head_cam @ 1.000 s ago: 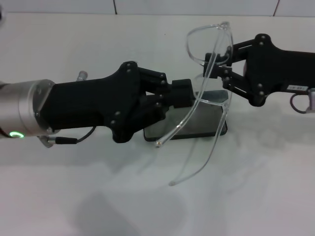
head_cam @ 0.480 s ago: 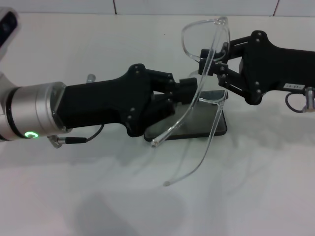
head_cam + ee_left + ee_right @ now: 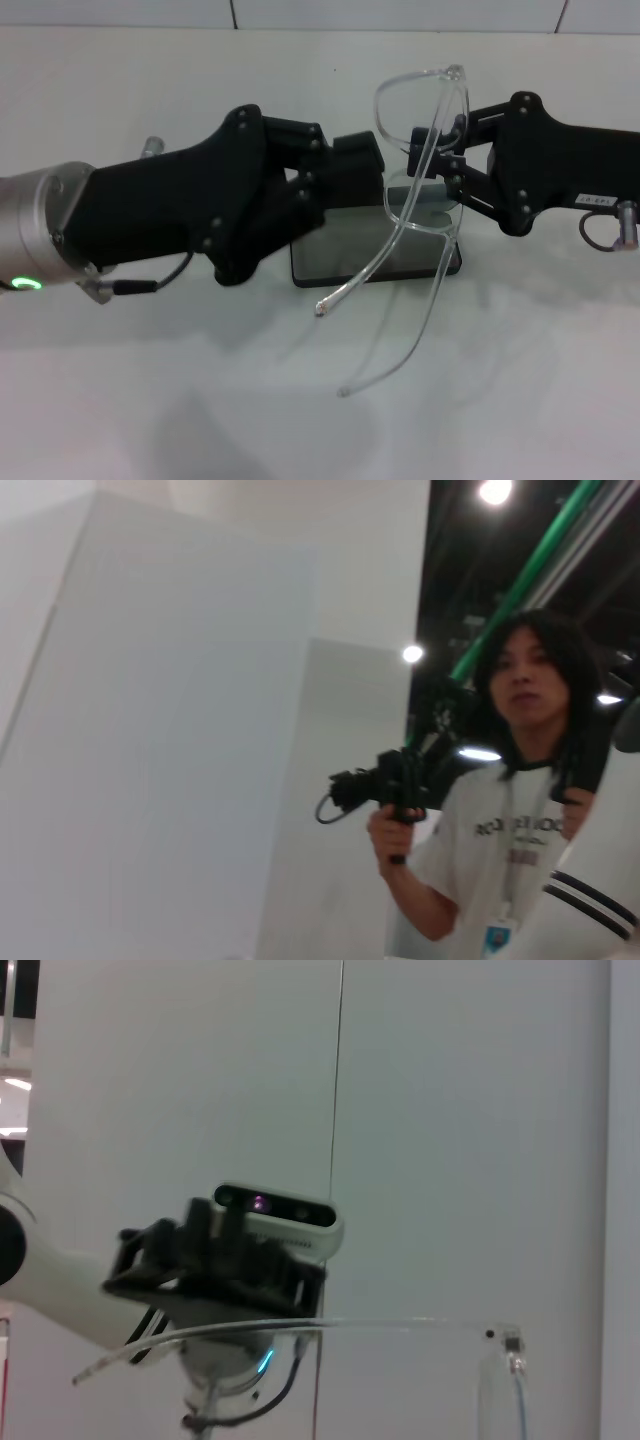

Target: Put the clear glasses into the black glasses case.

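Above the middle of the white table (image 3: 120,400), toward its far edge, I've got the clear glasses (image 3: 425,150) up in the air, my right gripper (image 3: 435,150) clenched on the frame at the bridge between the two lenses. Both temple arms hang open, sweeping down toward the near edge, tips free over bare table. In the right wrist view one temple runs as a thin clear bar across the picture.

Below them sits the black glasses case (image 3: 375,262), grey lining showing. My left gripper (image 3: 365,175) reaches in at the case's left end, partly over it; its fingers are nearly closed.

These glasses look light and springy to me: thin plastic, slick, temples that will flex and swing on their hinges. I judge the bridge the right hold, since lens faces would smear or slip and a temple tip would only bend.

Room is the worry. The open temples reach well past the case's near rim, so I reckon they need folding before they fit. There's plenty of bare table on the near side; on the far side the two grippers crowd each other.
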Robot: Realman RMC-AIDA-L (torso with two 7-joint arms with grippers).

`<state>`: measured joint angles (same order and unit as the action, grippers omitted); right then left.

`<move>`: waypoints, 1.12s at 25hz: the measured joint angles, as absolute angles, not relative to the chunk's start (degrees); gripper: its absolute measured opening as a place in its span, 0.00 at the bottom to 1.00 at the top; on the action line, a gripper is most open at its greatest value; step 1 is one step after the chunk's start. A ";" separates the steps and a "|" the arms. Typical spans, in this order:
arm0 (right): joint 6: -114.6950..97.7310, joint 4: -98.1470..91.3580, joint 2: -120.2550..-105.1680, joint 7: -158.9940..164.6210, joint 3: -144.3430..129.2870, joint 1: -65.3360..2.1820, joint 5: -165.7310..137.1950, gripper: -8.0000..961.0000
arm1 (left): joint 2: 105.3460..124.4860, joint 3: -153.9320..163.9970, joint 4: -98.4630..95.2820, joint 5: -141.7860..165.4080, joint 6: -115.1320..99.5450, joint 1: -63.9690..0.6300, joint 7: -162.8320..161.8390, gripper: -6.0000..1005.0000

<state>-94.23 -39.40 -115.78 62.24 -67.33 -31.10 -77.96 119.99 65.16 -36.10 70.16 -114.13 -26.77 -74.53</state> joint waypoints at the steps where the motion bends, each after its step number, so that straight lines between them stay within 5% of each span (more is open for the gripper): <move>1: -94.11 -39.26 -115.87 62.05 -67.22 -31.14 -77.52 0.13 | 119.99 66.57 -36.10 69.82 -114.12 -26.88 -74.10 0.07; 28: -95.73 -36.21 -116.19 60.38 -71.28 -33.25 -69.24 0.13 | 120.24 68.88 -29.09 69.04 -105.03 -27.98 -67.90 0.06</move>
